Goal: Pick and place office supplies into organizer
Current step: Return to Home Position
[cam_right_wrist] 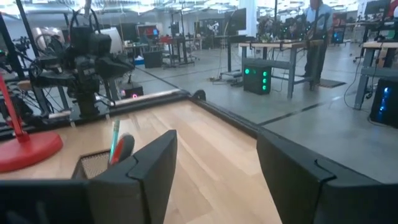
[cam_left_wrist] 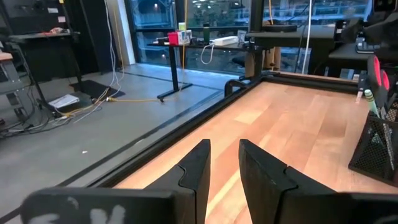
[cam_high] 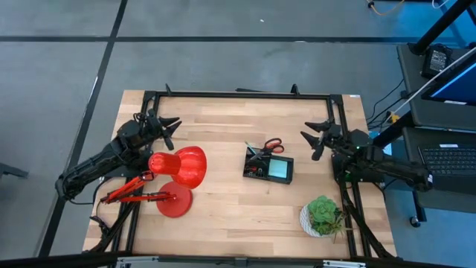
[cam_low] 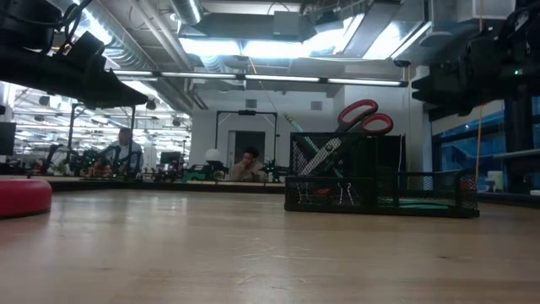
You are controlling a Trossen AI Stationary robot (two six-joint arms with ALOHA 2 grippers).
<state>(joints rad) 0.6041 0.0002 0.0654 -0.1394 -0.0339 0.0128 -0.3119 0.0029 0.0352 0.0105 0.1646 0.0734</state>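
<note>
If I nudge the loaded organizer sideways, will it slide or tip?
The organizer probably slides: its mesh walls look light, and the table looks smooth. Tipping seems unlikely, as its base is low and wide. The scissors lean loosely in the tall section, handles above the rim, so they may shift.

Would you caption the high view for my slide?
Left pincer mostly closed and right pincer partly open, both empty; scissors in black organizer between red lamp and potted plant.

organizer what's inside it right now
The organizer holds red-handled scissors and a pale teal pen leaning, a light-blue sticky-note pad lying flat, and small clips. Anything beneath the pad is hidden.
</note>
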